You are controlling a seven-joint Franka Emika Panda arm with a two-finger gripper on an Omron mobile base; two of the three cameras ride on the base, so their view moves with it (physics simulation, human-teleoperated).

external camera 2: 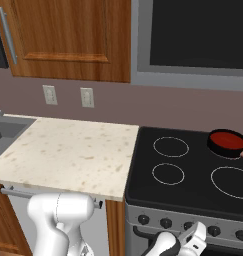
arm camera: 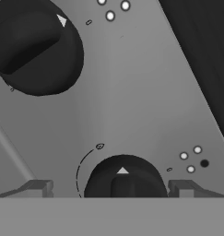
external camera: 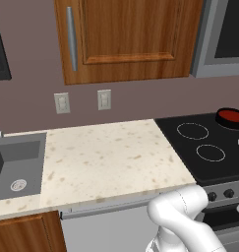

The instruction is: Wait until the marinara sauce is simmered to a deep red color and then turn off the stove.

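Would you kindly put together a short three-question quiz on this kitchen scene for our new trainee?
1. True or false: the marinara sauce sits in a pan on a rear burner of the stove.
2. Multiple choice: the gripper is
A. shut on a knob
B. open, with a knob between its fingers
C. holding the pan
3. Fill in: left of the stove lies a speckled ____.

Key:
1. True
2. B
3. counter
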